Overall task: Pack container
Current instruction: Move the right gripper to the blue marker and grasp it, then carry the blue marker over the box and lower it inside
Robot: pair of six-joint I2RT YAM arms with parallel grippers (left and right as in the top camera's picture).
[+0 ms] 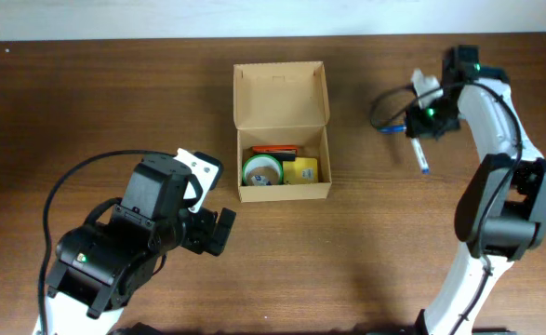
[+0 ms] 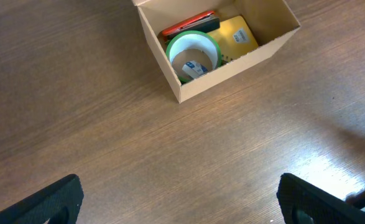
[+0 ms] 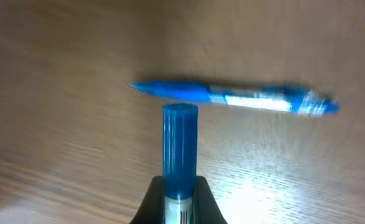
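Observation:
The container (image 1: 282,93) is a brown cardboard box with its lid flap standing open at the back. It holds a green tape roll (image 1: 262,170), a yellow item (image 1: 302,170) and a red item (image 1: 274,149), which also show in the left wrist view as the tape roll (image 2: 193,55) inside the container (image 2: 201,87). My right gripper (image 3: 180,186) is shut on a blue-capped pen (image 3: 180,137), far right of the box (image 1: 419,119). A second blue pen (image 3: 244,99) lies on the table just beyond it. My left gripper (image 2: 182,202) stands open and empty, in front and to the left of the box.
The wooden table (image 1: 86,102) runs wide around the box. The loose pen (image 1: 420,156) lies beside the right arm. A black cable (image 1: 384,102) loops by the right wrist. The bulky left arm body (image 1: 124,247) fills the front left.

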